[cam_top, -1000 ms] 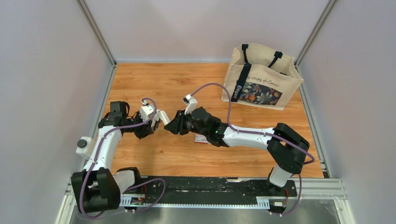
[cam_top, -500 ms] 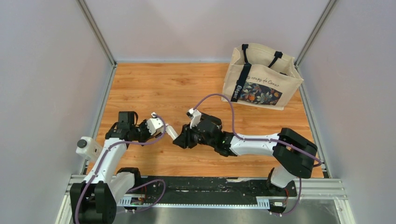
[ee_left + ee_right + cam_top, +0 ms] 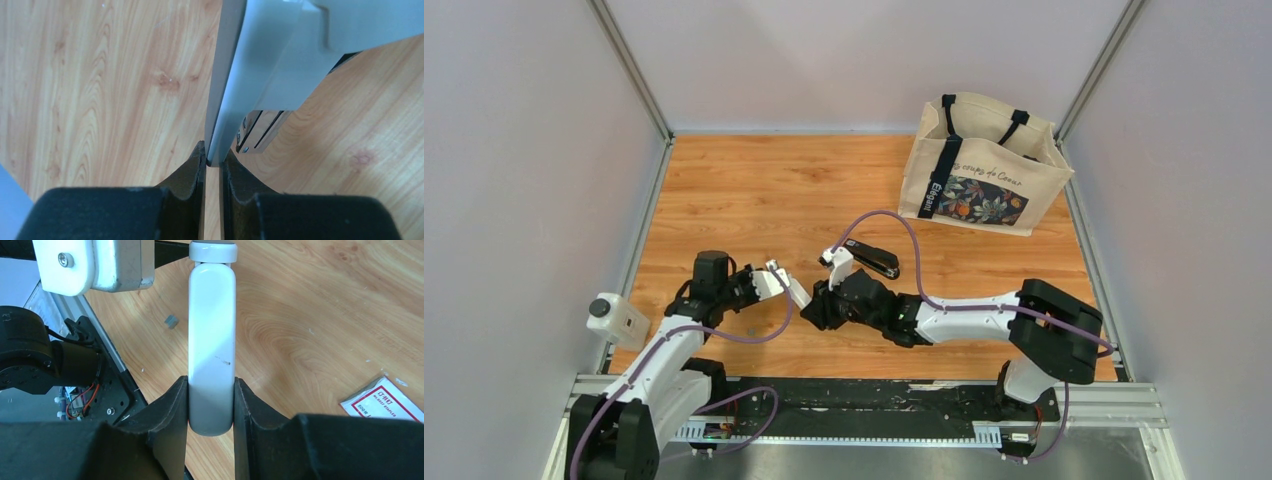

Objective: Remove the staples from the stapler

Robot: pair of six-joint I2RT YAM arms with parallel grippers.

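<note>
Above the wooden bench, both arms share the white stapler. The right gripper clamps its top cover and the left gripper pinches its thin edge. One grey bit of staples lies below. Spreading the halves gently should free any that remain.

The stapler sits between left gripper and right gripper, over the table; a second stapler lies just behind, tote bag far right

arms white/black | cables purple | left claw, right claw black
</note>
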